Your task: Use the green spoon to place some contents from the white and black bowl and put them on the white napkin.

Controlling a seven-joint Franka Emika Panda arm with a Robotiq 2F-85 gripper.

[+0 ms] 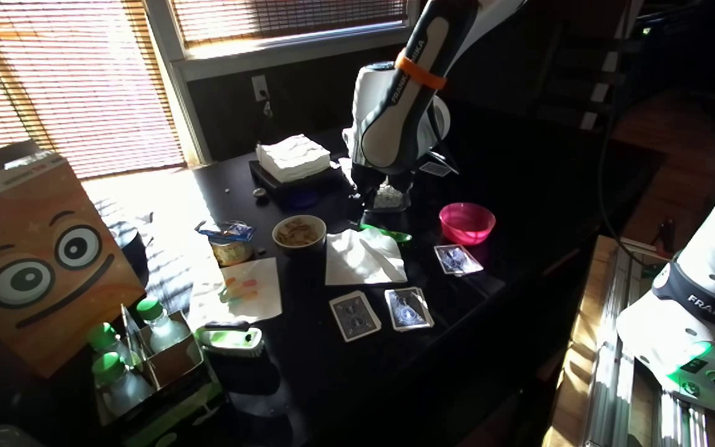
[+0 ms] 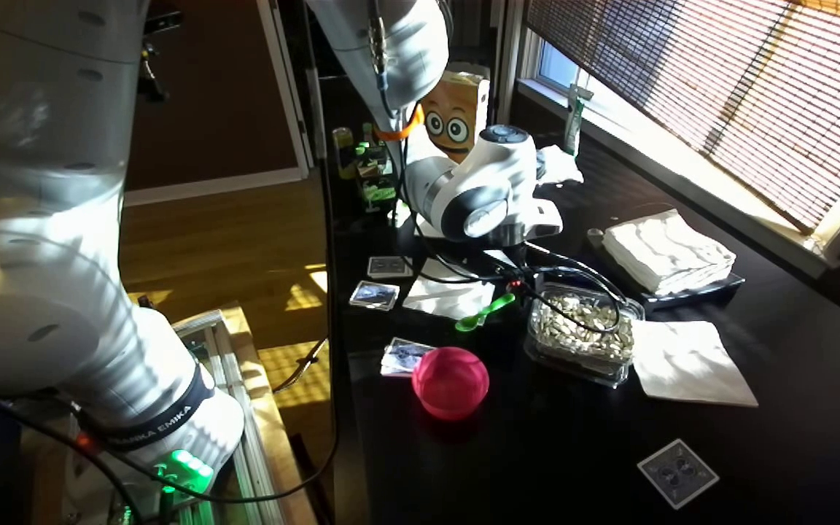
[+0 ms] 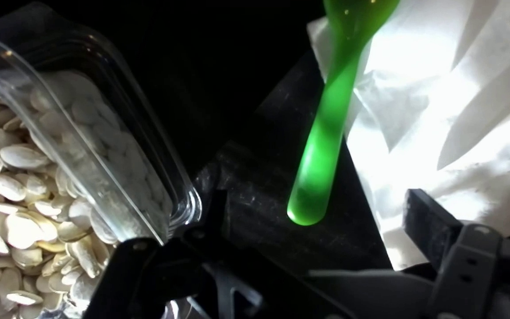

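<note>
Poised with spread hand [image 3: 319,217] by the green spoon [image 3: 334,117] lying across a corner of the napkin [image 3: 445,115]. May bump the seed tub [image 3: 188,206] if lowering too close, or snag the napkin if closing low.

Green spoon [image 2: 491,308] at edge of white napkin [image 2: 437,296].

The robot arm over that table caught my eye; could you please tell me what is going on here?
Its gripper stands open over the dark table, holding nothing. The green spoon lies ungripped at the edge of the white napkin; in the wrist view its handle end shows between the jaws. Picking up the spoon is probably next.
</note>
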